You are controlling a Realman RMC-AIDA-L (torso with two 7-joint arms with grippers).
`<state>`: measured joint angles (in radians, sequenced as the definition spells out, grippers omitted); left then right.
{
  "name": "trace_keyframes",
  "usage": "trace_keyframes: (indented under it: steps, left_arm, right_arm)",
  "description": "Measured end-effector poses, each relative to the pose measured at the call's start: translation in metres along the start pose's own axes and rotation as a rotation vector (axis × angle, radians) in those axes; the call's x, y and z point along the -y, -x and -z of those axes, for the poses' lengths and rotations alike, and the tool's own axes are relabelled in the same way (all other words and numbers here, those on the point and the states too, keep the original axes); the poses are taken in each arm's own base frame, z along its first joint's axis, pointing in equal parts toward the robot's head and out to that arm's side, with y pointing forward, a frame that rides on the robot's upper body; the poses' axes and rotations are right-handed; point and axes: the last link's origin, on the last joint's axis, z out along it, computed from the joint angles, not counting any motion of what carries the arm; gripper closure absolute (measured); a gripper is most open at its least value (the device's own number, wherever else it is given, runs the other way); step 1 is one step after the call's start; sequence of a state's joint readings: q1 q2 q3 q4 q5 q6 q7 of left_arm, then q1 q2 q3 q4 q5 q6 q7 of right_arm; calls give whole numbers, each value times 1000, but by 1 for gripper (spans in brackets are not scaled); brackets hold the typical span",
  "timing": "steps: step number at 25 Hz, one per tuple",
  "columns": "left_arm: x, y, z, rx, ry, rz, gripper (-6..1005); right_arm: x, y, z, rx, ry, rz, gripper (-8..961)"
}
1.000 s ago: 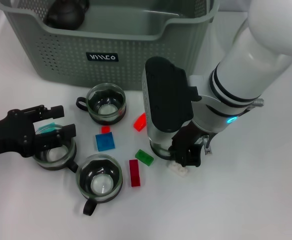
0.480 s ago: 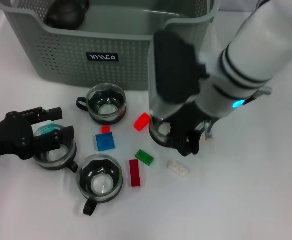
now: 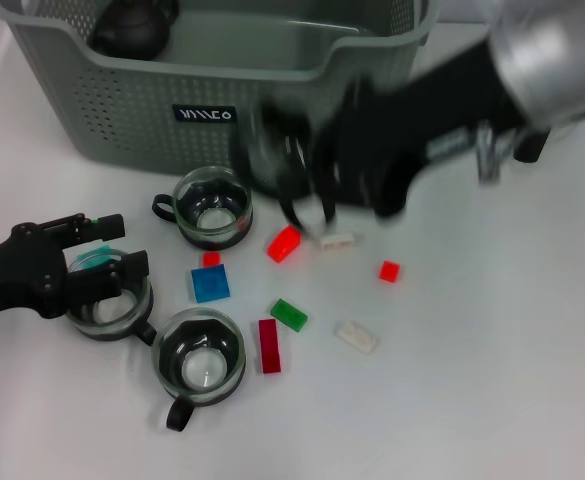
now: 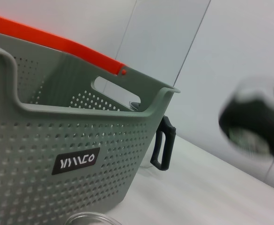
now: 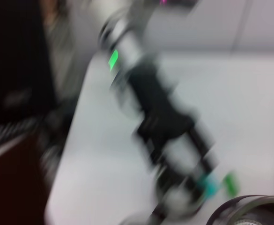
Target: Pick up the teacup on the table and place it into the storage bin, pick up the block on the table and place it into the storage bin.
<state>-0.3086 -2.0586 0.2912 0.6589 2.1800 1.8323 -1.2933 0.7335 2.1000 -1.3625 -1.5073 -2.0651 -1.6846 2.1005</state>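
The grey-green perforated storage bin [image 3: 122,120] stands at the back, and its labelled wall [image 4: 43,154] fills the lower left of the left wrist view. My right gripper [image 3: 297,185], smeared by fast motion, hangs just in front of the bin wall, shut on a glass teacup [image 3: 272,160]. Three more teacups stand on the table: one near the bin [image 3: 212,207], one in front [image 3: 200,360], one at the left [image 3: 107,297]. My left gripper [image 3: 117,243] is open just above that left teacup. Loose blocks lie in the middle: red [image 3: 284,243], blue [image 3: 210,284], green [image 3: 289,314], white [image 3: 356,336].
A dark round object [image 3: 132,25] sits in the bin's back left corner. More small blocks lie about: a long red one [image 3: 269,345], a white one [image 3: 338,241], a small red one [image 3: 389,271]. The right wrist view is blurred.
The right gripper lifted a teacup off the table centre and swung it up and left toward the bin, uncovering two small blocks. The left arm stayed still.
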Motion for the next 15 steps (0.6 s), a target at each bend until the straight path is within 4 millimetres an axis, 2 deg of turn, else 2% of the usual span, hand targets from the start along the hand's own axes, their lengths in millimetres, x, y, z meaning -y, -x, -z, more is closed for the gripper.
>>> trace_keyframes:
  steps: [4,8,12,15]
  left_arm:
    - [0,0,0,-2,-1,0,302]
    - [1,-1,-1,-7,-1,1,302]
    - [1,-1,-3,-10,3,6,302]
    - [1,-2,-3,-11,2,7,302]
  right_arm:
    - [16,11,29,236,-165,-42,887]
    - [38,25,45,410,-308,-108,886]
    - [61,46,42,456,-384,-199,884]
    - [84,58,27,364,-402,-273,882]
